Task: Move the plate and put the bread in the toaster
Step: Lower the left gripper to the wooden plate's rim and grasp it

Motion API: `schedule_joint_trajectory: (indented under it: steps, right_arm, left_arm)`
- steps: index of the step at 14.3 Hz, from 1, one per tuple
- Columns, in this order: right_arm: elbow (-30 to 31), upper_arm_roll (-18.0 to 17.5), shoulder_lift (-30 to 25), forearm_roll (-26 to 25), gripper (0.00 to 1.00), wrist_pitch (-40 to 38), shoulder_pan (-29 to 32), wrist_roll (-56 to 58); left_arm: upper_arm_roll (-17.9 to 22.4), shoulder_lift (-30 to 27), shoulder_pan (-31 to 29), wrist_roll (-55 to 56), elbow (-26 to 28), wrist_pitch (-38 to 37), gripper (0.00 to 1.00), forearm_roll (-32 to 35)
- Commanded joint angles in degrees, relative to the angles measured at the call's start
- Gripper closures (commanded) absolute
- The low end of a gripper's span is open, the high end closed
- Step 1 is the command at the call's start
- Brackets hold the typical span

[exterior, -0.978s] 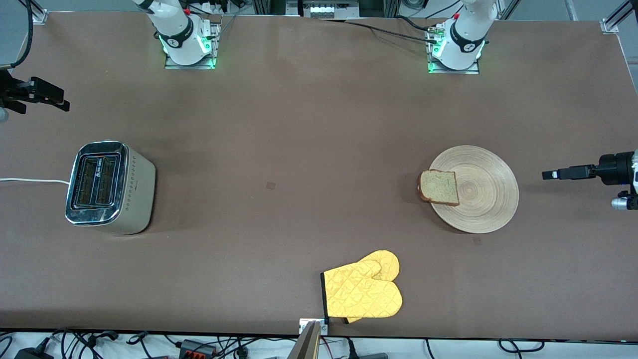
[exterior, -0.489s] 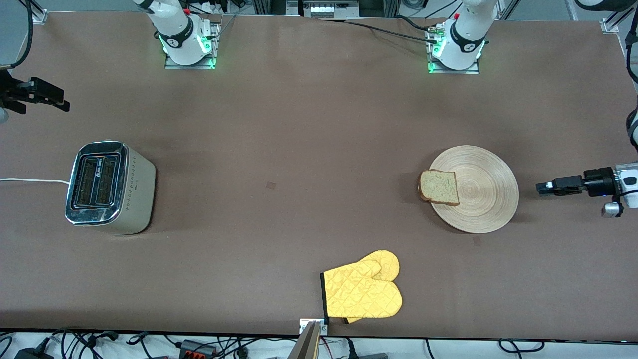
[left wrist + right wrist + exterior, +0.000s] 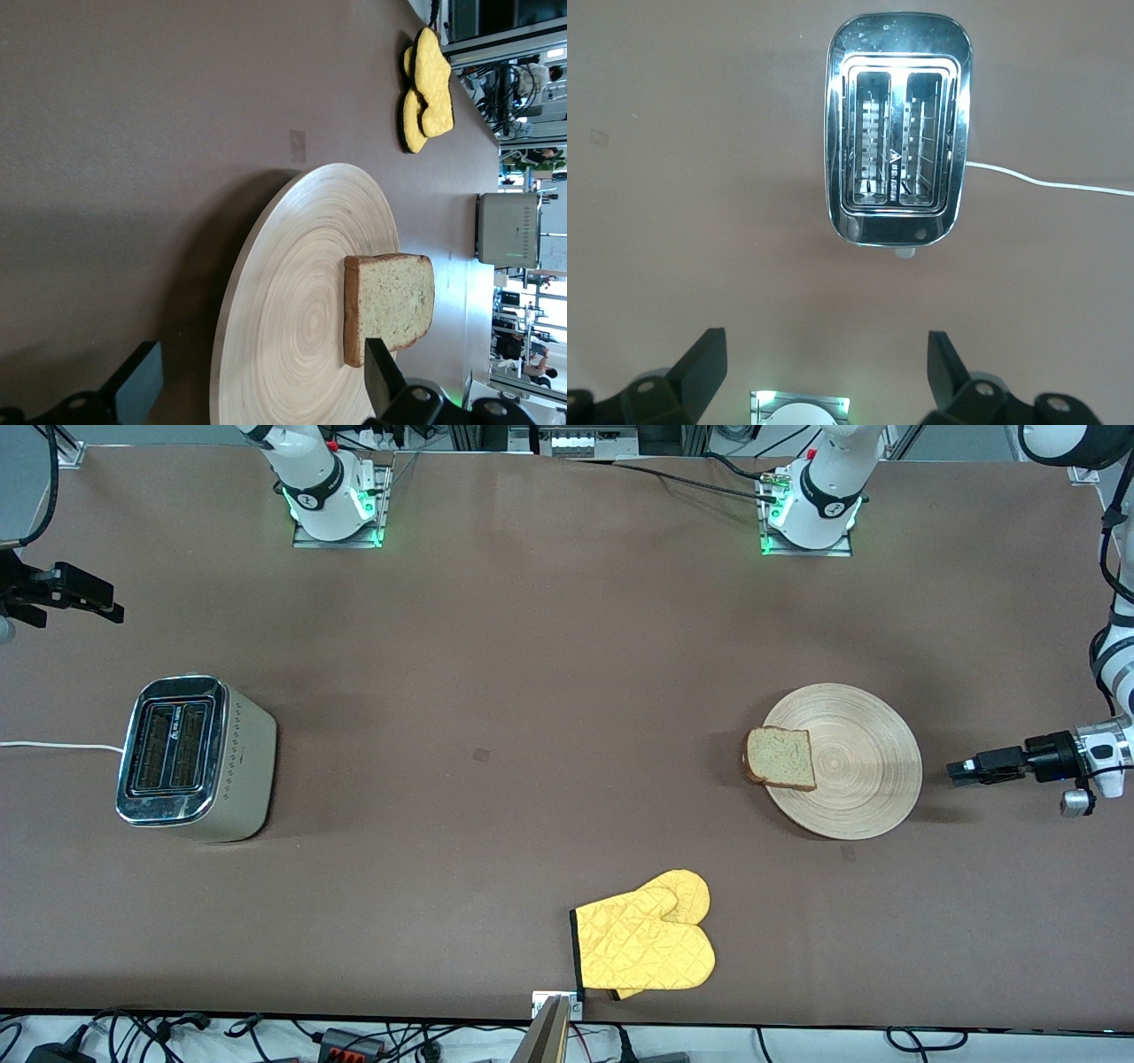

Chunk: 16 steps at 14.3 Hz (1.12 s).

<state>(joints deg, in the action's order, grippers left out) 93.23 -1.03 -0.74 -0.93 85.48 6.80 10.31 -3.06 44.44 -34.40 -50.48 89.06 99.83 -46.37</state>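
The light-wood plate [image 3: 864,779] lies toward the left arm's end of the table. The bread [image 3: 781,758] lies flat on its rim, on the side toward the right arm's end. My left gripper [image 3: 959,770] is open and empty, low beside the plate's rim toward the left arm's end, a small gap from it. In the left wrist view its fingers [image 3: 142,385] stand either side of the plate's near rim, with the bread [image 3: 394,297] further along. The toaster [image 3: 190,757] stands at the right arm's end, slots empty. My right gripper [image 3: 111,600] is open and empty, high by the toaster [image 3: 899,133].
A yellow oven mitt [image 3: 647,943] lies near the table's front edge, nearer the front camera than the plate; it also shows in the left wrist view [image 3: 427,88]. The toaster's white cord [image 3: 53,745] runs off the table's end.
My left gripper has moved closer to the plate's rim and lower. The right arm, plate, bread and toaster have not moved.
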Motion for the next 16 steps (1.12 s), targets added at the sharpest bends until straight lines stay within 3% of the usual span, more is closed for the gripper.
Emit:
schedule_joint_trajectory:
  steps: [1,5,8,16]
  right_arm:
    - [-0.9,-0.2,0.3,0.1,0.0,-0.4,0.5,1.2]
    - [-0.9,-0.2,0.3,0.1,0.0,-0.5,0.5,1.2]
    - [-0.9,-0.2,0.3,0.1,0.0,-0.4,0.5,1.1]
    - [-0.9,-0.2,0.3,0.1,0.0,-0.4,0.5,1.1]
  left_arm:
    - [-0.5,3.2,-1.3,-4.7,-1.6,-0.1,0.0,-3.6]
    - [-0.8,4.3,-1.2,-7.4,-1.1,-0.5,0.05,-3.7]
    - [-1.1,5.1,-1.3,-11.5,-1.0,-0.6,0.14,-4.6]
    - [-1.2,8.4,-0.8,-14.5,-1.1,-4.7,0.61,-4.7]
